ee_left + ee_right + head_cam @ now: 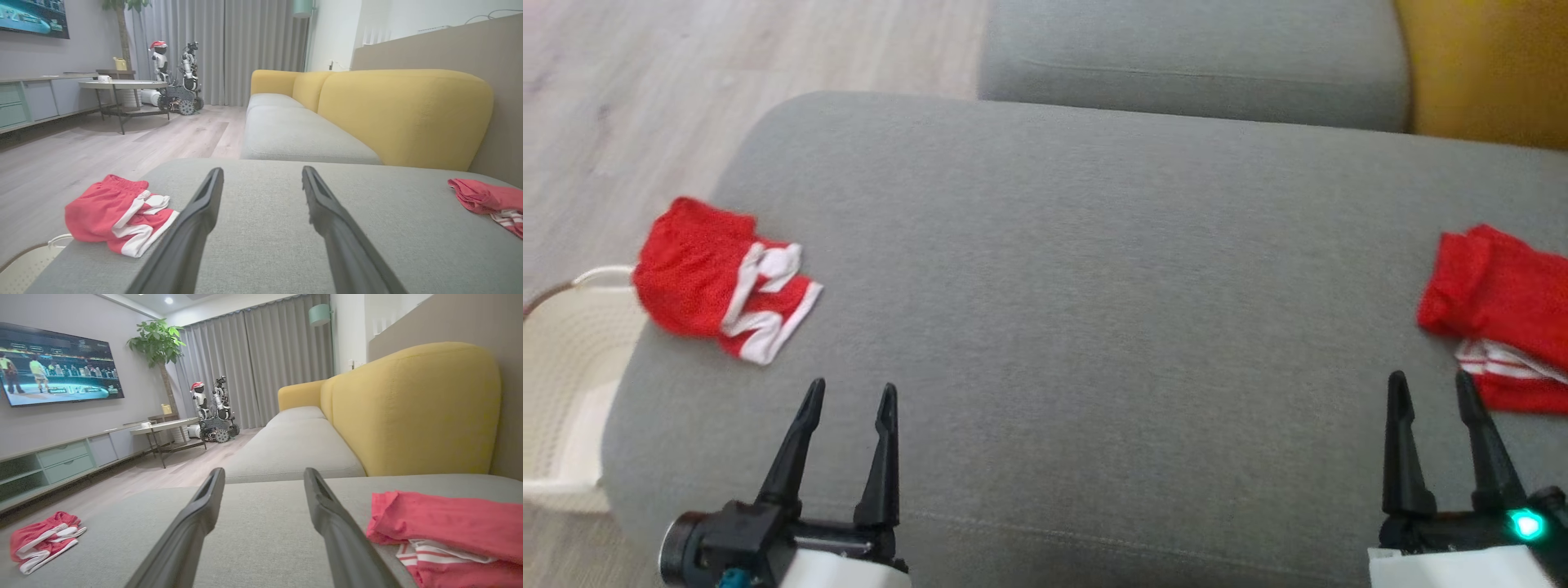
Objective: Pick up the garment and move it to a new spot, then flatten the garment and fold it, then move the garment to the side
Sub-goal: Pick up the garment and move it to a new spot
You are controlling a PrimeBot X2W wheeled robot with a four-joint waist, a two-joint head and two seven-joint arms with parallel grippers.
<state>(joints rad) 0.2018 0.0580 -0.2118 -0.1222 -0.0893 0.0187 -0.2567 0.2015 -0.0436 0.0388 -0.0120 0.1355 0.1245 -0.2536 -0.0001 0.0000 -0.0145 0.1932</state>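
a crumpled red-and-white garment (698, 273) is lying at the left edge of the grey sofa seat (1094, 269). it is sitting just beside a cream basket (564, 367), which is standing on the wood floor (645, 82). a second red garment (1499, 294) is resting at the far right edge, close to the right jaws. the left jaws and right jaws are both standing apart and empty, hovering over the seat's near edge. bare grey cushion is stretching between the two garments.

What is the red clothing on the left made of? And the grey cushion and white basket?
Left red garment: probably thin mesh-like fabric, matte; it crumples softly. Grey cushion: woven upholstery cloth; flecked weave, stitched seam. White basket: likely plastic; smooth rim, moulded weave pattern.
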